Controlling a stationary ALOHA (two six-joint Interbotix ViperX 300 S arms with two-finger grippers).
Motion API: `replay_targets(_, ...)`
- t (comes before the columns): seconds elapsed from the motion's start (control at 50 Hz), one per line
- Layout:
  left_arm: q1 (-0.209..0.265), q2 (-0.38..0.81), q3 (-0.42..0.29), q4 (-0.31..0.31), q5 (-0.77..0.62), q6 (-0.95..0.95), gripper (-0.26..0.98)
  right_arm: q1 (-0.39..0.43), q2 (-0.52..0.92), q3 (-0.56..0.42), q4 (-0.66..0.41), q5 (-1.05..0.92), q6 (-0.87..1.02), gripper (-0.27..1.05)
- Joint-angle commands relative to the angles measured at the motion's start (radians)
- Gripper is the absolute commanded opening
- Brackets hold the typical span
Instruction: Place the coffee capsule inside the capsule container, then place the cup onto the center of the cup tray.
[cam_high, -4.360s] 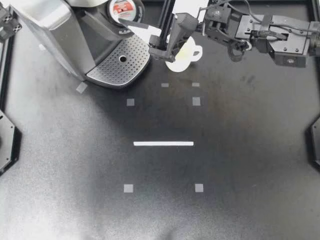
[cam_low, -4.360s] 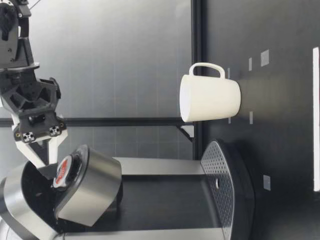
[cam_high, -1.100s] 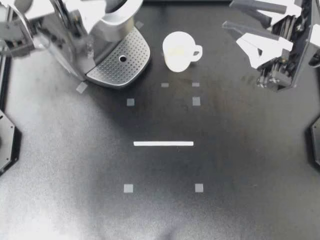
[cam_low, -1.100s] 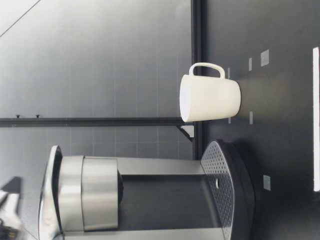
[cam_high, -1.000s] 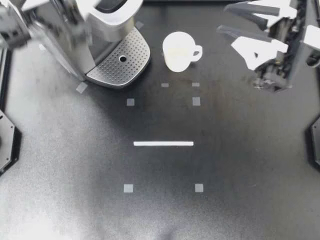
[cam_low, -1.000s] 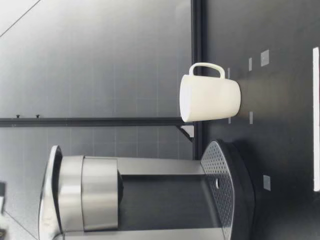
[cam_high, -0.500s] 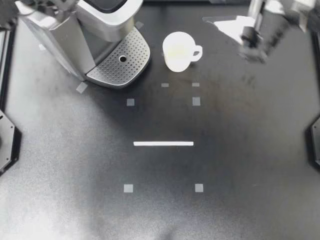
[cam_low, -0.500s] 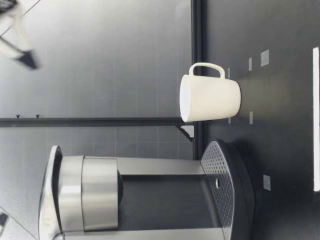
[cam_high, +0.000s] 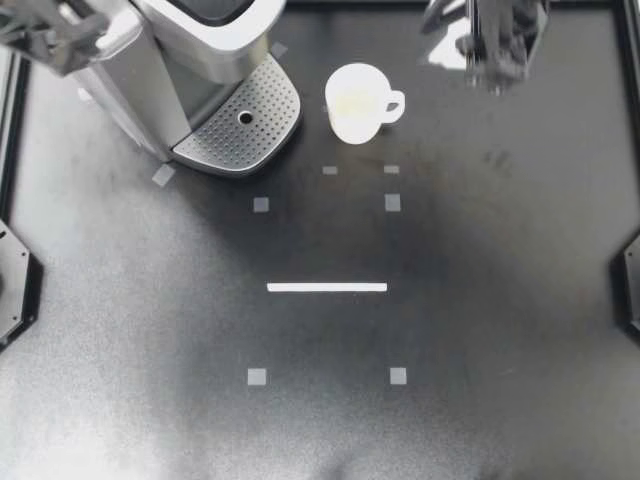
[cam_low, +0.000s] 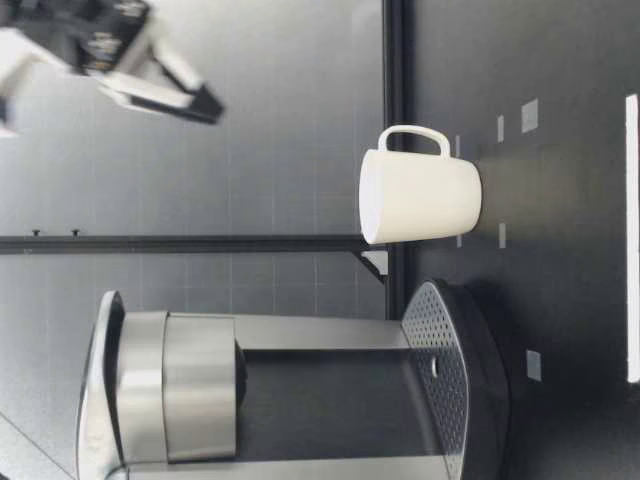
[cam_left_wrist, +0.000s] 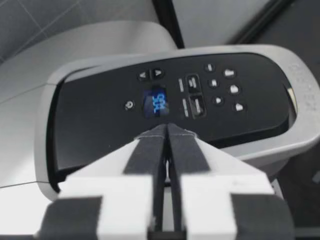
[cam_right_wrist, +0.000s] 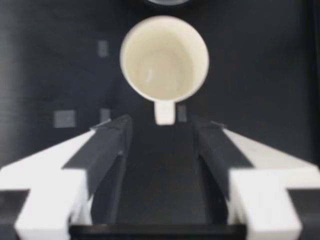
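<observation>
The cup (cam_high: 355, 102) stands on the table (cam_high: 450, 330) just right of the cup tray (cam_high: 240, 125) of the coffee machine (cam_high: 170, 50); our right gripper (cam_high: 462, 45) hangs beyond its handle, our left gripper (cam_high: 60, 35) above the machine.

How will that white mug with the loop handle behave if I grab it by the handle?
The white glazed mug looks rigid but probably breakable. It looks empty, so likely light, yet held by the handle alone it may swing. My right pincer, open, faces that handle; the smooth glaze could slip.

The round white mug (cam_high: 352, 103) is smooth, glossy ceramic; the silver coffee machine (cam_high: 130, 78) looks brushed metal; the black table (cam_high: 450, 300) is matt.
</observation>
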Motion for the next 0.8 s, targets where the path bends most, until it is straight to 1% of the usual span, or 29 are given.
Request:
replay_targets(0.0, -0.003, -0.025, -0.002, 0.002, -0.020, -0.005, 0.05, -0.008, 0.012, 0.012, 0.011, -0.052, -0.025, 0.56)
replay_targets(0.12, -0.003, -0.043, 0.012, 0.002, -0.041, -0.005, 0.05, -0.008, 0.055, 0.048, 0.011, -0.118, -0.048, 0.64)
replay_targets(0.24, -0.003, -0.055, 0.017, 0.002, -0.058, -0.005, 0.05, -0.008, 0.095, 0.063, 0.015, -0.141, -0.052, 0.70)
replay_targets(0.68, -0.003, -0.054, 0.031, 0.012, -0.077, -0.003, 0.05, -0.005, 0.164, 0.063, 0.038, -0.187, -0.057, 0.70)
replay_targets(0.78, -0.003, -0.055, 0.032, 0.014, -0.077, -0.003, 0.05, -0.005, 0.178, 0.064, 0.061, -0.189, -0.061, 0.70)
